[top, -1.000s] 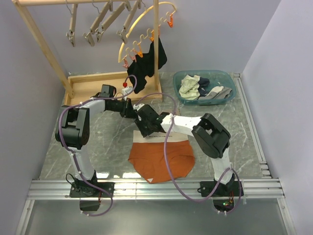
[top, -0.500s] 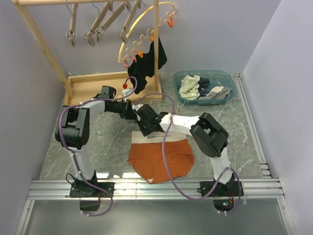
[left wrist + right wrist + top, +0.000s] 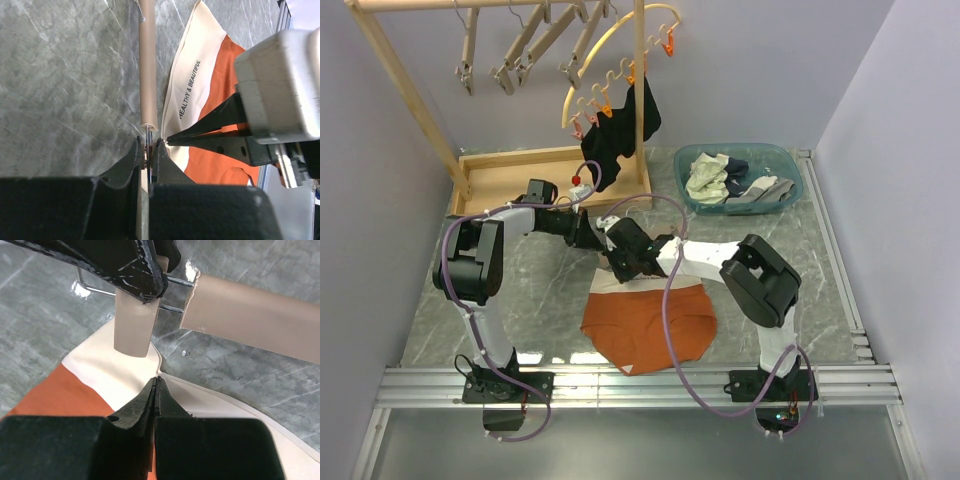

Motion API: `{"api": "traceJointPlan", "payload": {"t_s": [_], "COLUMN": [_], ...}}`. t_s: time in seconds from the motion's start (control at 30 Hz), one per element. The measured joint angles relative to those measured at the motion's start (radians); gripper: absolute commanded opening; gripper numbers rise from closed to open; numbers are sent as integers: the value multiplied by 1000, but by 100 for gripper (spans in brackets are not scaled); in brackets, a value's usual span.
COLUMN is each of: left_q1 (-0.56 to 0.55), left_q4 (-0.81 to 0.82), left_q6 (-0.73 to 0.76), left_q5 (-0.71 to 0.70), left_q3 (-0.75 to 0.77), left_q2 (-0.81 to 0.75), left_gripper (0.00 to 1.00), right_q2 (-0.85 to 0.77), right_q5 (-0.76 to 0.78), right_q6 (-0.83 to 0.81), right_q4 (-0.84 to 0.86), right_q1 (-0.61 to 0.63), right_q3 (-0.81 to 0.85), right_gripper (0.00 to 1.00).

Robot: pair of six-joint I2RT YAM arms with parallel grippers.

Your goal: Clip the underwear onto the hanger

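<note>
Left wrist view: my left jaws, at the lower edge, are clenched on the metal spring of the end clip (image 3: 148,136) of the hanger (image 3: 147,65). The hanger's wooden bar runs straight away from them along the bench (image 3: 60,75). The underwear (image 3: 220,90) lies flat on the bench on the side toward my right arm. Its off-white waistband (image 3: 192,80) slants in toward the bar until it is just beside the clip. My right jaws enter from that side, across the orange cloth, pointing at the clip. In the right wrist view their tips are pressed together exactly where the waistband's edge meets them. I judge them to be pinching that hem, though the cloth is too thin there to be certain. The clip's wooden paddle hangs just beyond the tips, over the waistband and apart from them. The coming move turns on this short gap: the hem must travel forward, along the line my right jaws point, into the clip's mouth. Whether that mouth stands parted I cannot tell.
</note>
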Motion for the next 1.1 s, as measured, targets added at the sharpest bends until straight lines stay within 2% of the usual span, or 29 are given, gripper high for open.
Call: {"api": "traceJointPlan", "payload": {"t_s": [0.57,1.1], "left_q1": [0,0], "left_q4": [17,-40], "left_q6": [8,87], "left_q5": [34,122], "left_q3": [0,0], "left_q2": [16,39], "left_gripper": [0,0], "right_q2": [-69,-69], "right_q5": [-1,-8], "right_q6": [-31,-35], "right_q4": [30,31], "right_q1": [0,0], "right_q3": [-10,-10], "right_gripper": [0,0]}}
